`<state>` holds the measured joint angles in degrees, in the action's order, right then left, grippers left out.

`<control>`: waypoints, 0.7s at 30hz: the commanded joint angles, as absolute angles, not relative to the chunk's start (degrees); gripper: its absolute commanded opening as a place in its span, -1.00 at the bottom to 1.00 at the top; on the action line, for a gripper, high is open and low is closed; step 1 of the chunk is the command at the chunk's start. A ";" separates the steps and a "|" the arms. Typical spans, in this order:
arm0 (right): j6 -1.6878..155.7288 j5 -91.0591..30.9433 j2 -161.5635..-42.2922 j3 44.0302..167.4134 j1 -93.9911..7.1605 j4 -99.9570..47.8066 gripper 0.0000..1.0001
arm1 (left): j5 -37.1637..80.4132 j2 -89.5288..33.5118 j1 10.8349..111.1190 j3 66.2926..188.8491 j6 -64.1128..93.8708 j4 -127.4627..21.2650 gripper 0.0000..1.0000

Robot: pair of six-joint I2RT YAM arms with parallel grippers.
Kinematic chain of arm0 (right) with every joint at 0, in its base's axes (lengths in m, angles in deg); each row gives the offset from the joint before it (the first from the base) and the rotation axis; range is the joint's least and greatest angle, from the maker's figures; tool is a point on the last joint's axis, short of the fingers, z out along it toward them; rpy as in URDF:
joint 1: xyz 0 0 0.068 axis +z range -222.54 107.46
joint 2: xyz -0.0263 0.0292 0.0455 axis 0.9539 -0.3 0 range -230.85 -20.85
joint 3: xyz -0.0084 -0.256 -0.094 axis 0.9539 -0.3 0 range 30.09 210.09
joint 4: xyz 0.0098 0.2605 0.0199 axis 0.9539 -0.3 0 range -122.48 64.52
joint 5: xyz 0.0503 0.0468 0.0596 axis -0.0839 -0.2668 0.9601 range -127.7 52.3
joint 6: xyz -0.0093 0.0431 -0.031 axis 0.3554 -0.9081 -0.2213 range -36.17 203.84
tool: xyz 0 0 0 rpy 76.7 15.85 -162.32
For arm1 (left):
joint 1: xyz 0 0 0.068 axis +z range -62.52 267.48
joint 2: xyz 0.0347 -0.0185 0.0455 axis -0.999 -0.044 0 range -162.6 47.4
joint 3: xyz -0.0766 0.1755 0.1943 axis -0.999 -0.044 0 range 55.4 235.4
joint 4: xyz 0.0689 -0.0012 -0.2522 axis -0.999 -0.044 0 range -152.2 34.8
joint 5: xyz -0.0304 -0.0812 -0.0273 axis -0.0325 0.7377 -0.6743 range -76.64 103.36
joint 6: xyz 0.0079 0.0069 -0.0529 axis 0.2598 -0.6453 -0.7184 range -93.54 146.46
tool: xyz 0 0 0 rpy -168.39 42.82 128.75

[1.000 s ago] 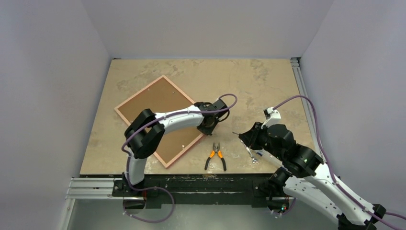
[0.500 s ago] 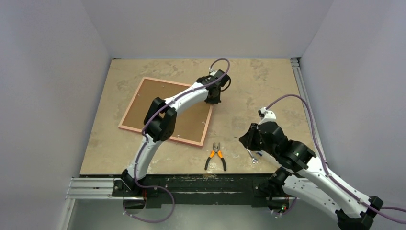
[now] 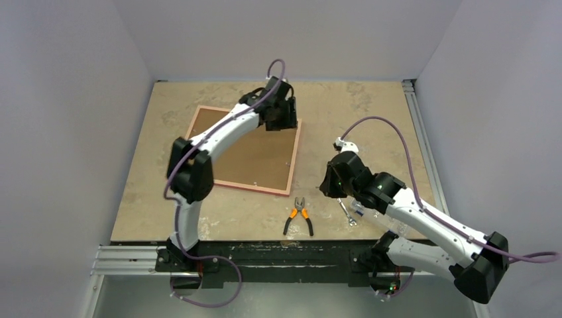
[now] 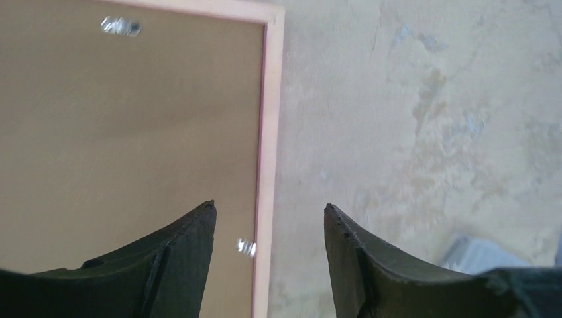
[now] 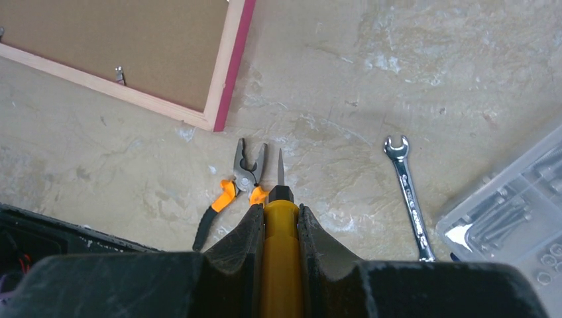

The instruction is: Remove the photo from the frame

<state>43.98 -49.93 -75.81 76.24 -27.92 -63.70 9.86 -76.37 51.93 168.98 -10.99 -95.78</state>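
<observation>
The frame (image 3: 245,156) lies face down on the table, brown board up with a pale edge and a pink-red side (image 5: 236,53). The photo is hidden under the board. My left gripper (image 3: 278,119) hovers over the frame's far right corner, open, and in the left wrist view its fingers straddle the frame's pale edge (image 4: 268,132) with nothing between them. A small metal clip (image 4: 246,247) sits by that edge. My right gripper (image 3: 329,183) is to the right of the frame, shut on a yellow-handled screwdriver (image 5: 280,252) whose blade points at the table.
Orange-handled pliers (image 3: 299,216) lie near the front edge, just below the frame's near right corner. A wrench (image 3: 347,213) lies to their right. A clear plastic parts box (image 5: 510,212) sits at the right. Grey walls enclose the table.
The frame has turned from a diamond pose to nearly square with the table. My left gripper moved to the far side with it and opened. My right arm shifted slightly left.
</observation>
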 commanded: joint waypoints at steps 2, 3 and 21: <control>48.73 -49.66 -82.84 84.57 -27.89 -59.80 -1.00 | 16.60 -47.37 53.95 147.39 -11.19 -92.19 0.16; 49.44 -49.64 -84.71 86.24 -27.89 -59.74 -1.00 | 17.17 -42.85 54.56 141.71 -12.11 -91.51 0.16; 61.43 -51.74 -125.68 122.55 -27.89 -70.47 -1.00 | 29.81 -30.89 67.26 107.58 -18.65 -87.93 0.04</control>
<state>57.95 -49.93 -122.27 115.73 -27.92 -65.45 26.12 -29.35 66.75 107.43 -16.24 -91.10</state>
